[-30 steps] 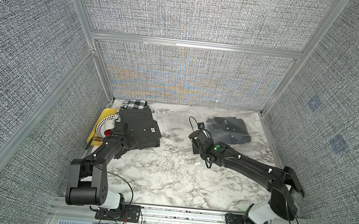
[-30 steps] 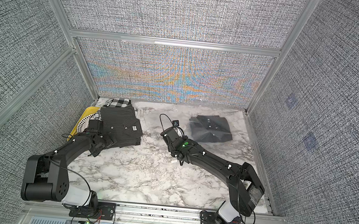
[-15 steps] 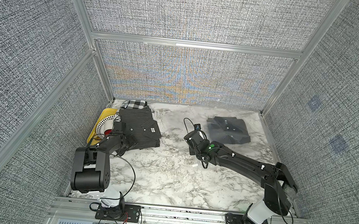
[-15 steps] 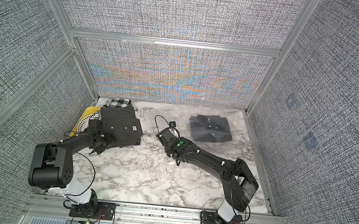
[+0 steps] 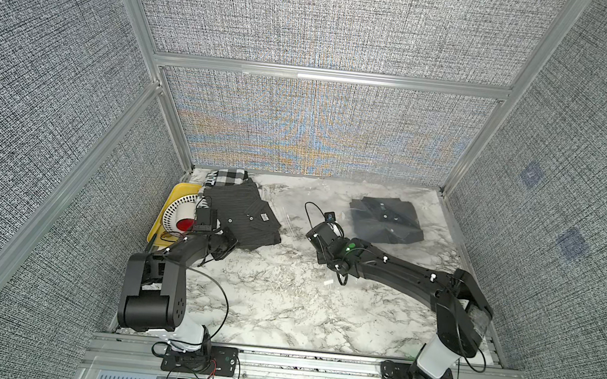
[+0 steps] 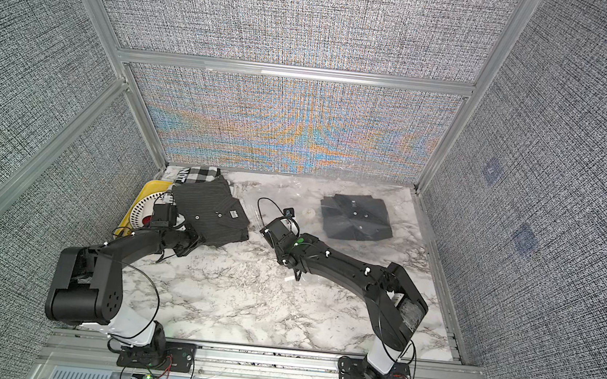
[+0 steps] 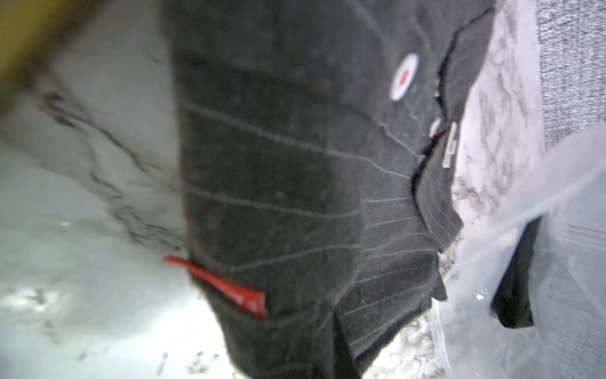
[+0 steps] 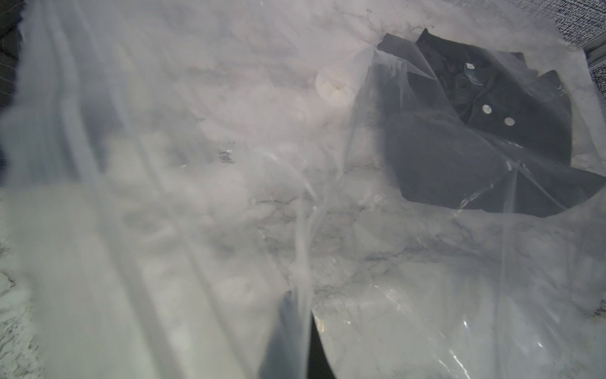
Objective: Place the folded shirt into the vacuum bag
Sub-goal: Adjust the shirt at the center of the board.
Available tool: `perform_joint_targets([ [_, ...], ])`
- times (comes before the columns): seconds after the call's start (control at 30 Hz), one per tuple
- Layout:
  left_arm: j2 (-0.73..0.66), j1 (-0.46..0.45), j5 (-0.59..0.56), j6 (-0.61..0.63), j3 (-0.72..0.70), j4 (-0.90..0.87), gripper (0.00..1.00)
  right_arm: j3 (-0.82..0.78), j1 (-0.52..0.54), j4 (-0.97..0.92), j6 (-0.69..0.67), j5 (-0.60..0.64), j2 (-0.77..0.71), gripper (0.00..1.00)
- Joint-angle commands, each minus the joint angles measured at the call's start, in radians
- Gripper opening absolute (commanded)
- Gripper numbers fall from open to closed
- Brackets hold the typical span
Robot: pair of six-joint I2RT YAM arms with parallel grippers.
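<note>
So, where I'm at: my left gripper point(image 5: 223, 245) is pressed together on the near edge of the dark pinstriped folded shirt point(image 5: 242, 215). You can't see the fingers themselves in the left wrist view, there's striped fabric point(image 7: 295, 164) filling the middle of the frame, with a little red tag point(image 7: 223, 285) poking out of the fold. The shirt lies on the white marble table point(image 5: 276, 301) at the back left. It partly overlaps a yellow tray point(image 5: 176, 193) holding a white plate point(image 5: 178, 209), and a black-and-white checked cloth point(image 5: 231, 176) sits behind it.

My right gripper point(image 5: 313, 233) is clamped on the big see-through crinkly plastic vacuum bag point(image 8: 196, 164) and holds its film up off the marble. In the right wrist view the plastic is draped right across the lens. The bag spreads over the back right of the table, and its edge point(image 5: 286, 217) is just beside the pinstriped shirt without touching it, as far as I can tell. Its round white valve point(image 6: 307, 212) lies near my wrist. There's a dark grey folded shirt with white buttons point(image 5: 386, 221) inside the bag, at its far right end.
</note>
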Motion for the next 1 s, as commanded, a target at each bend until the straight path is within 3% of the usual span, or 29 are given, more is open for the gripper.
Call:
perform_joint_targets([
  [0.0, -0.041, -0.02, 0.078, -0.06, 0.0, 0.029, 0.0, 0.027, -0.008, -0.034, 0.034, -0.01, 0.025, 0.0],
  [0.47, -0.073, -0.074, 0.25, -0.213, 0.024, 0.138, 0.0, 0.064, -0.028, -0.053, 0.054, -0.061, 0.074, 0.0],
  [0.73, -0.092, -0.138, 0.236, -0.305, 0.008, 0.219, 0.0, 0.06, -0.042, -0.06, 0.071, -0.076, 0.093, 0.0],
  [0.97, -0.074, -0.136, 0.244, -0.338, 0.15, 0.205, 0.0, 0.064, -0.076, -0.062, 0.07, -0.089, 0.082, 0.0],
])
